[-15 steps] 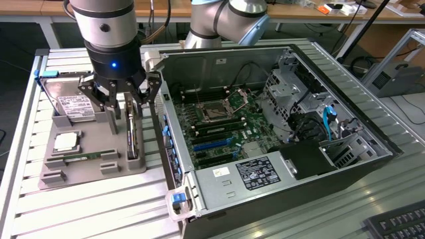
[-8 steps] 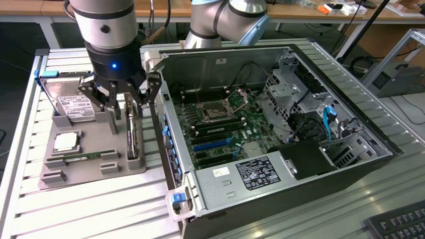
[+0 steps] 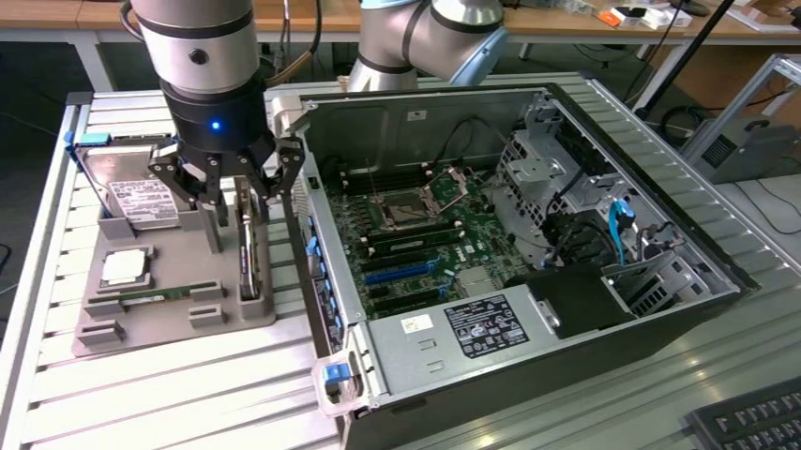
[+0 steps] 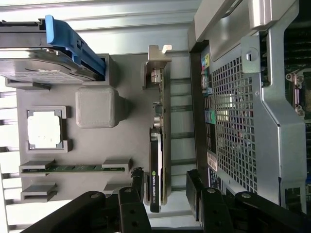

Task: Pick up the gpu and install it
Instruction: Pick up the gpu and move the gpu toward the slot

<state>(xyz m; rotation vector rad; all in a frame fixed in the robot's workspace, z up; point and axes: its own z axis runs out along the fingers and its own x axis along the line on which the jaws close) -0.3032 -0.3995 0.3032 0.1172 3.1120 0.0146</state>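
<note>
Board edge upward, the gpu stands in a narrow slot of the grey holder tray. Its silver bracket is at the end away from the claw. The tray lies on the slatted bench, just beside the open computer case.

The claw is spread wide and grips nothing. It straddles the card, with one finger on each side and a gap showing between each finger and the card. In the exterior view it hangs low over the tray, around the top edge of the gpu.

As I judge it, the main risk is an uneven squeeze. If one finger meets the card first, the card could tilt or jam in its slot. The finger on the case side has little room, so any drift that way might knock it against the case wall. A grip taken too near one end could let the card swing, and the bracket might then catch on the tray.

Further out in the same tray sit a hard drive, a processor and a RAM stick, all untouched.
</note>
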